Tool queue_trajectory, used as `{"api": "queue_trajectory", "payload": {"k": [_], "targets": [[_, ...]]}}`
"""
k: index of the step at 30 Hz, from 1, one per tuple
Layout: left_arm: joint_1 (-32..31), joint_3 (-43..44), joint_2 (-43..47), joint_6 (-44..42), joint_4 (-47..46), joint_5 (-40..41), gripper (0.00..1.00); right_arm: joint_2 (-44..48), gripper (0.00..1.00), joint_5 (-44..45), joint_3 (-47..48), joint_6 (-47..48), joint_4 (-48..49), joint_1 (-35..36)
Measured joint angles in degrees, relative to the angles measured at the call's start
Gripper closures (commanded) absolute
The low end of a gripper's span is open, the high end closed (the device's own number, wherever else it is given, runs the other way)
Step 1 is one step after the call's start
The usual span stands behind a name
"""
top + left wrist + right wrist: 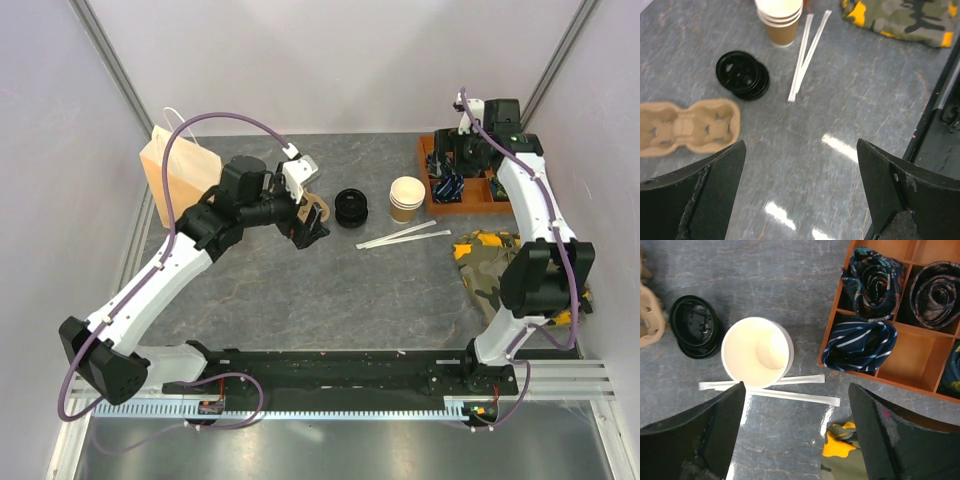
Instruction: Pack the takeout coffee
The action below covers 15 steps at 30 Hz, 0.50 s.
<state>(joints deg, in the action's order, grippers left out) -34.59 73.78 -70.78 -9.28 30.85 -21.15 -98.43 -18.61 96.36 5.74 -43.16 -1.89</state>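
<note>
Okay, cups (407, 197): nested tan stack, upright, mid-table, white inside showing, top open. Lids (351, 206): black stack, just left of the cups in the top view, a gap between. Carrier (687, 125): brown pulp, lying flat further left of the cups past the lids, near them but not touching; in the top view the left arm's wrist covers most of it. Straws (403, 237): two white paper-wrapped ones on the near side of the cups, one passing close by the cup base; cannot tell if it touches. Cloth (490, 260): camo with yellow patches, crumpled, near-right of the cups past the straws. Tray (836, 315): wooden with compartments, right of the cups, gap between; rolled fabrics (860, 345) sit in several cells. Bag (178, 170): tan paper, white handle, standing far left of the cups by the wall (60, 120). Left gripper (800, 150): fingers (695, 195) spread wide, nothing between them, touching nothing, raised over the table (840, 115) left of the cups, by the carrier. Right gripper (797, 390): fingers (695, 440) also wide and empty, raised over the gap between cups and tray. Room: bare grey surface on the near side of the cups beyond the straws; lids crowd the left, tray the right, straws the front; side walls stand well apart from the cups.
</note>
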Motion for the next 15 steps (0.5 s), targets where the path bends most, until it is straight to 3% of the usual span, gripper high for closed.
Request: {"api": "queue_trajectory", "payload": {"k": [2,3,6,15], "targets": [[0.0,0.0,-1.3,0.5,-2.0,-2.0,0.00,-2.1,0.21,1.5,1.7,-0.1,-0.7,0.4],[0.0,0.0,-2.2,0.9,-2.9,-2.7,0.00,-3.4,0.31,2.2,2.7,-0.2,-0.8,0.7],[0.0,0.0,-4.6,1.7,-4.8,-4.1,0.00,-6.8,0.45,3.6,4.9,-0.5,-1.3,1.2],[0.0,-1.2,-6.6,4.1,-8.3,-4.7,0.00,-13.2,0.55,5.5,7.4,-1.3,-2.8,4.3]]}}
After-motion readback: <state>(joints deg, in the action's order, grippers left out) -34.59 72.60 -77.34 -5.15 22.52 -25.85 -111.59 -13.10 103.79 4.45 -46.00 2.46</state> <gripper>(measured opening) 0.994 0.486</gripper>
